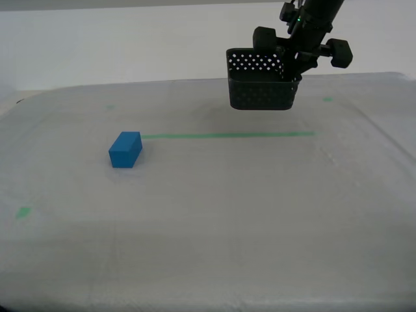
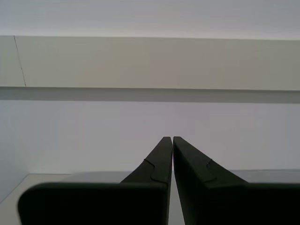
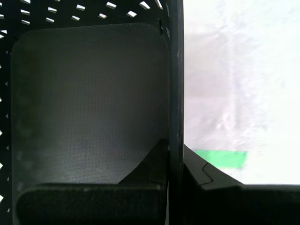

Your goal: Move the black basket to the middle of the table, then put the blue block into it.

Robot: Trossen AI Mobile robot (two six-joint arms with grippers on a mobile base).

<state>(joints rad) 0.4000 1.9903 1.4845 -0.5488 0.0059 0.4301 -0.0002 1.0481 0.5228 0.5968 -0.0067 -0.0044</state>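
my first gripper (image 3: 176, 157) is pinched on 1 wall of the black basket (image 1: 263, 90), 1 finger inside and 1 outside, holding it clear above the table (image 1: 214, 214) toward the exterior view's right. my second gripper (image 2: 172, 138) is closed on nothing, facing a wall. the blue block (image 1: 125, 149) lies on the cloth at the green line's end, well apart from the basket.

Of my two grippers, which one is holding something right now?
My first gripper: its fingers pinch a wall of the black basket, held above the table. My second gripper is shut on nothing.
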